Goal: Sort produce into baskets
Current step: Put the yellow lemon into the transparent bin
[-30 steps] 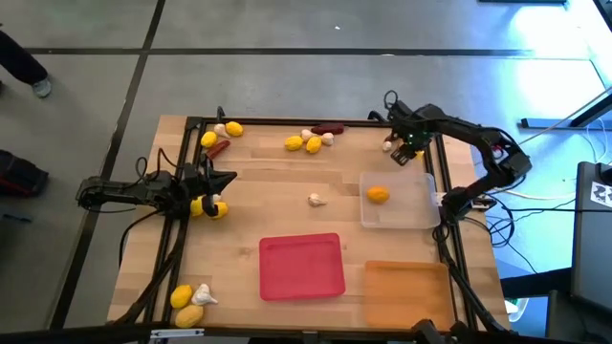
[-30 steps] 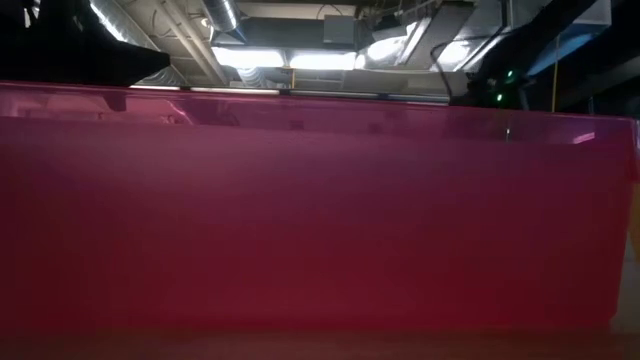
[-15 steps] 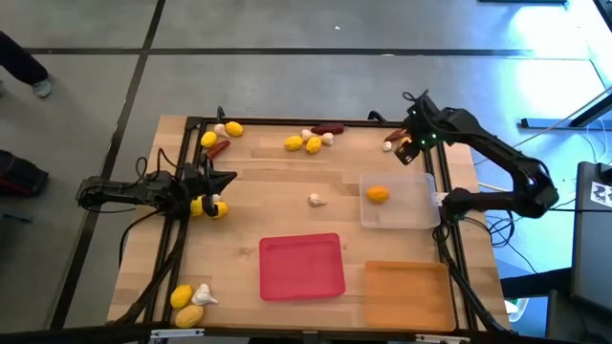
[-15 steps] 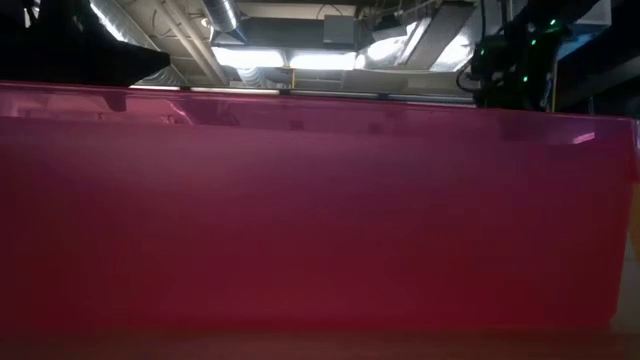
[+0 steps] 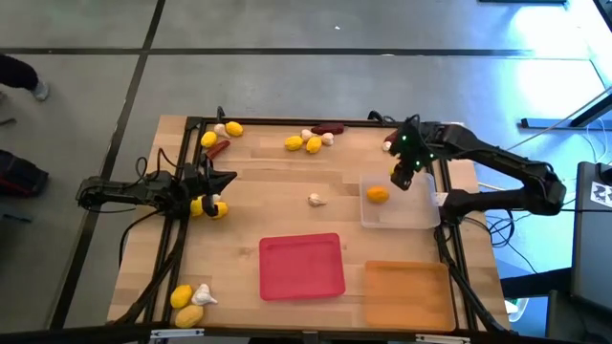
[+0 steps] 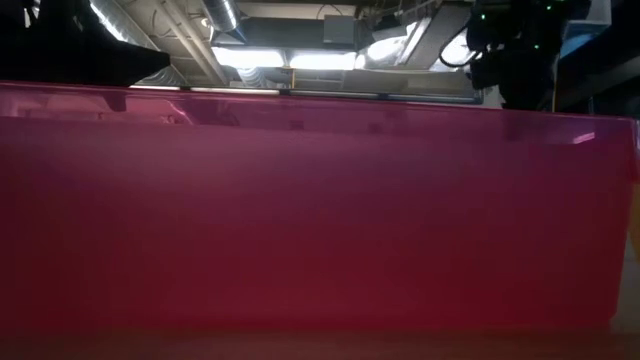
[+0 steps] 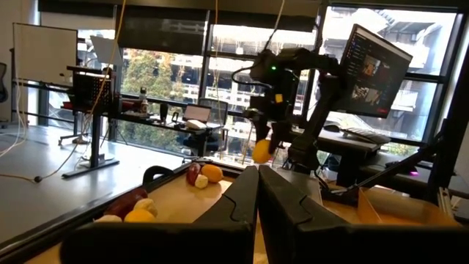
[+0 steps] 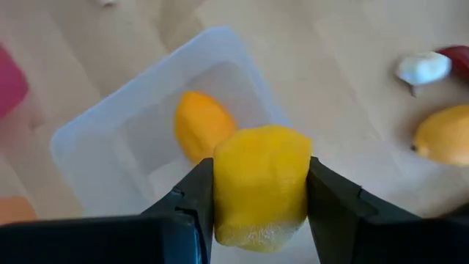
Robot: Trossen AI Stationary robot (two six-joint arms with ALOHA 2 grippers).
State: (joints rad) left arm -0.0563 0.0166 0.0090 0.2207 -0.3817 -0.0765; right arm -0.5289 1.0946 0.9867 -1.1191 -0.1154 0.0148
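Desk [image 5: 287,205] of pale wood planks fills the high view, framed by dark rails and standing on a grey floor crossed by dark lines. The left wrist view looks past it to tall windows, office tables and a monitor [image 7: 374,66]. In the low view a red wall fills nearly the whole picture, with ceiling ducts and strip lights above it.

Three trays lie toward the near side: a red tray [image 5: 301,266] in the middle, an orange tray [image 5: 404,291] at the near right corner, and a clear tray [image 5: 413,212] further back on the right holding one orange-yellow lemon [image 5: 378,195]. Loose produce is scattered about: lemons, garlic and a red chili [image 5: 328,128] along the far edge, one garlic bulb [image 5: 315,200] alone in the middle, and a lemon-and-garlic cluster [image 5: 191,303] at the near left corner.

The right claw [image 5: 402,178] hangs over the middle of the clear tray's far edge, just beside the lemon lying inside it. Its fingers are clamped on a yellow lemon [image 8: 259,185], which the right wrist view shows pinched between the two dark fingers, above the tray's far edge.

The left claw [image 5: 226,178] waits at the left edge of the desk, its fingers [image 7: 236,209] pressed together, with a lemon [image 5: 212,208] and garlic just beside it
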